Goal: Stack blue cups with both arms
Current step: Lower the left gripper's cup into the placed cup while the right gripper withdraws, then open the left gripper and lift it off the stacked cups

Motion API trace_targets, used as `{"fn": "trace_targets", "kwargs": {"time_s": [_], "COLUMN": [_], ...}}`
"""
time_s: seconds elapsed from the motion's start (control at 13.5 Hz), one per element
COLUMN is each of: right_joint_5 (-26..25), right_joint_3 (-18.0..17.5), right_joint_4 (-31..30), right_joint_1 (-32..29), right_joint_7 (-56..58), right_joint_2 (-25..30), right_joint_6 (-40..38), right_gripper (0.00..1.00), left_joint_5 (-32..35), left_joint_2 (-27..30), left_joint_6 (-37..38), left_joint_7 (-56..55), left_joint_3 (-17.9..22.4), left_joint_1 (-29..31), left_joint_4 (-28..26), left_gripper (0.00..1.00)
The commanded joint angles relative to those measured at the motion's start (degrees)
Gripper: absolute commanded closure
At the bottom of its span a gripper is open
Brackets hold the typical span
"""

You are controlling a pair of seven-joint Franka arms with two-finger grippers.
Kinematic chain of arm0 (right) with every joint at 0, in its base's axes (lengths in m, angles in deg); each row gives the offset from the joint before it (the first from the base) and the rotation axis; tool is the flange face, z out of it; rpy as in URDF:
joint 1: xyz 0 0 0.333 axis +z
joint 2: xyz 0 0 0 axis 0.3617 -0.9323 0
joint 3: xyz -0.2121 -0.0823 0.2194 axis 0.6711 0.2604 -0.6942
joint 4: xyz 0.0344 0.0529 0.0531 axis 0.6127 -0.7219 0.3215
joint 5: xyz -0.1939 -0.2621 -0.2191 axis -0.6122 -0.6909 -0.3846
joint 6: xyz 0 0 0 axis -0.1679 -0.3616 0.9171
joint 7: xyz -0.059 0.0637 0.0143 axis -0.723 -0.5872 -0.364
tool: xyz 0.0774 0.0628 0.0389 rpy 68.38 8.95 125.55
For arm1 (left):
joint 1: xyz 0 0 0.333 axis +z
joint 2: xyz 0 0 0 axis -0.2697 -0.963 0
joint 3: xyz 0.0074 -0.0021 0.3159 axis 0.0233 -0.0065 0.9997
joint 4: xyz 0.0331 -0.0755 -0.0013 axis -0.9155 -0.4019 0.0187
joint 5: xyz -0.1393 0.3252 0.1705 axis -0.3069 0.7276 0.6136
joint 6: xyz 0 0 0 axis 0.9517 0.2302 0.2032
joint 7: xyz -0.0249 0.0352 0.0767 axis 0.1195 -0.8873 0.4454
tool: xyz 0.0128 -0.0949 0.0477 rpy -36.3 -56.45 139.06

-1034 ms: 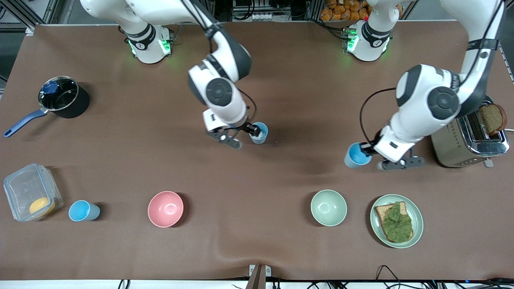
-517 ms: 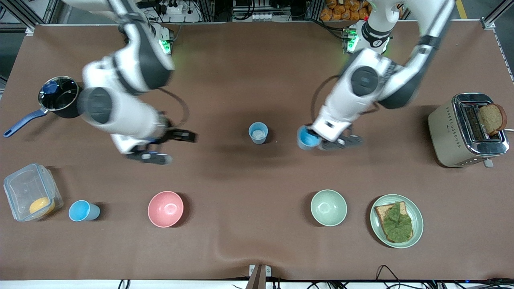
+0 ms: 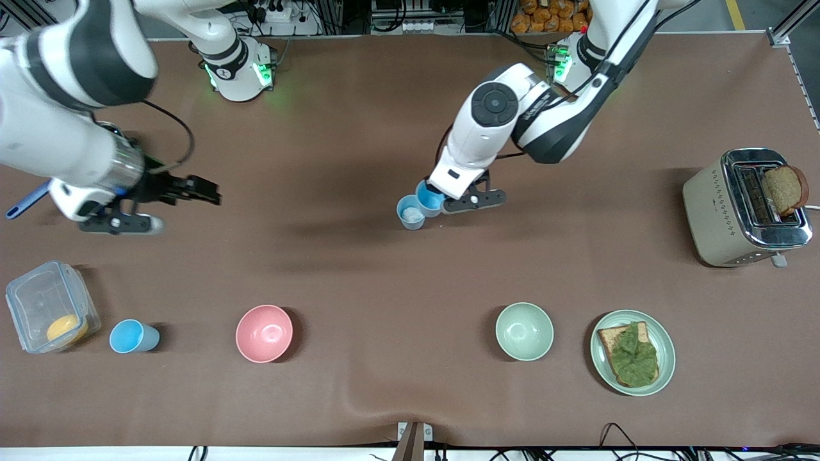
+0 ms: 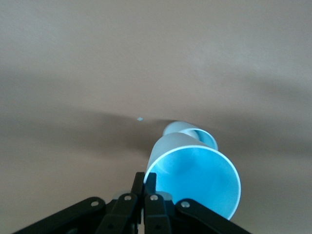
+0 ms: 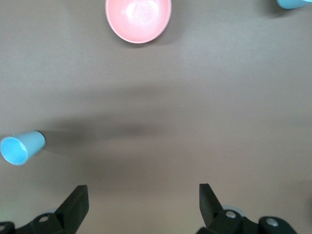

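My left gripper (image 3: 446,201) is shut on the rim of a blue cup (image 3: 429,194) and holds it tilted well above the table. This cup overlaps the rim of a second blue cup (image 3: 410,214), which stands upright mid-table with something white inside. In the left wrist view my shut fingers (image 4: 145,184) pinch the held cup (image 4: 195,178), and the standing cup (image 4: 191,131) shows just past it. A third blue cup (image 3: 133,337) stands near the front camera at the right arm's end. My right gripper (image 3: 186,210) is open and empty above bare table; its wrist view shows that third cup (image 5: 22,147).
A pink bowl (image 3: 264,333) and a pale green bowl (image 3: 524,331) sit near the front camera. A plate (image 3: 666,358) with toast and lettuce, a toaster (image 3: 730,218) with bread, a clear container (image 3: 38,301) and a pan handle (image 3: 19,206) stand toward the table's ends.
My right gripper let go of the middle cup and swung toward its own end of the table. My left gripper carried its cup from beside the toaster to the middle cup.
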Motion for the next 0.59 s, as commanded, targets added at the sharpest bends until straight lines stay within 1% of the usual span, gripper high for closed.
{"fn": "trace_targets", "kwargs": {"time_s": [0.0,0.07,0.22,0.37,0.52], "right_joint_5": [-0.72,-0.72,-1.94,-2.13,-2.22], "right_joint_3": [-1.28,-1.28,-1.37,-1.37,-1.37], "right_joint_4": [-2.13,-2.13,-2.22,-2.13,-2.13], "right_joint_1": [-4.84,-6.07,-6.17,-6.08,-5.82], "right_joint_7": [6.29,7.18,7.36,7.36,7.36], "right_joint_2": [1.68,1.59,1.59,1.50,1.41], "right_joint_6": [-0.68,-0.59,-0.59,-0.33,-0.07], "right_gripper": [0.00,0.00,0.00,0.00,0.00], "left_joint_5": [0.38,0.39,0.91,5.02,6.71], "left_joint_2": [-3.01,-3.89,-4.95,-6.09,-7.15], "left_joint_6": [-2.57,-3.54,-4.60,-4.69,-4.69], "left_joint_7": [-3.21,-3.83,-4.36,-5.49,-6.99], "left_joint_3": [0.50,0.50,0.68,0.77,0.77], "left_joint_1": [-2.51,-2.69,-3.83,-3.75,-3.92], "left_joint_4": [2.18,2.45,2.45,2.36,2.45], "left_gripper": [1.00,1.00,1.00,1.00,1.00]}}
